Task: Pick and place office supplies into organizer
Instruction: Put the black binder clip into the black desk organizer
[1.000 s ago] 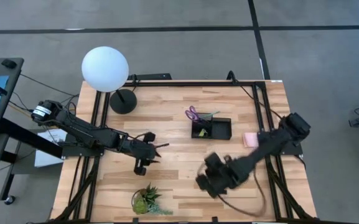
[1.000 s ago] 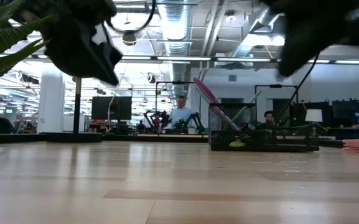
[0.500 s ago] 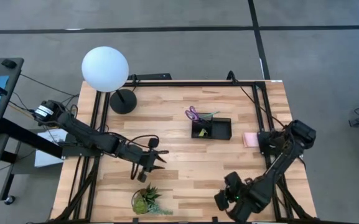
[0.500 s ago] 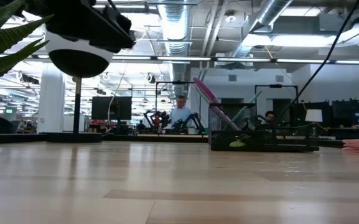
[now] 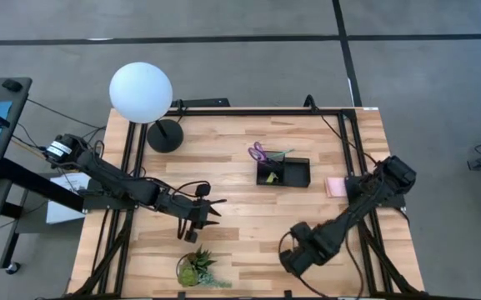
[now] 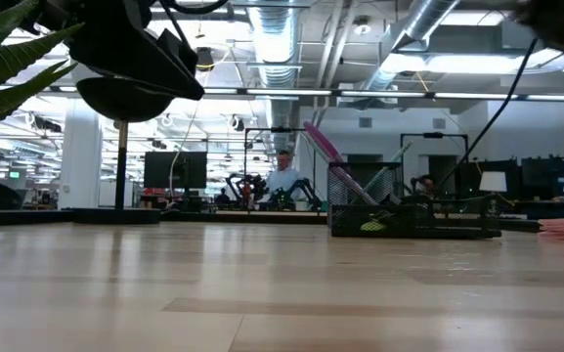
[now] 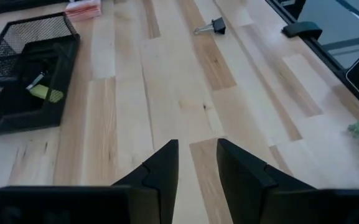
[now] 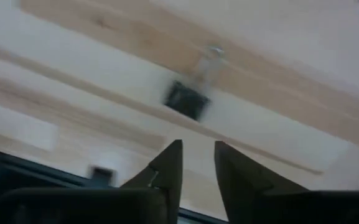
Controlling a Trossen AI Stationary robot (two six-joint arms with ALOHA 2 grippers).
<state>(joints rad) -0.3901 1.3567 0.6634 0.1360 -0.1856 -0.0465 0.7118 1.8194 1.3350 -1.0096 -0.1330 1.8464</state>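
Right gripper first: it hovers low over the near edge of the pale wooden plank table, its two dark fingers parted by a narrow gap with nothing between them. Released, then, grasping nothing. Just ahead of those fingertips in its wrist view lies a small black binder clip with silver wire handles, flat on the boards and apart from the fingers (from above it cannot be made out beside the arm).

Along that same near edge, well to the left, sits the small green spiky plant. Just beyond the plant hangs the left gripper, above bare wood, fingers likewise a little apart and empty. Its wrist view catches the same binder clip farther off across the table.

Mid-table now: the black wire-mesh rectangular organizer. The purple-handled scissors stand handles-up in its taller left compartment, and a small yellow piece lies in the same compartment. From table height the organizer shows as a low dark box with items sticking up at its left end.

To the organizer's right, near but not touching, the pink square sticky-note pad lies flat on the table beside the right arm's base.

At the far left corner stands a lamp with a white globe above a round black base.

Beyond the table, the level view looks into a bright workshop, where a person sits at a distant bench.
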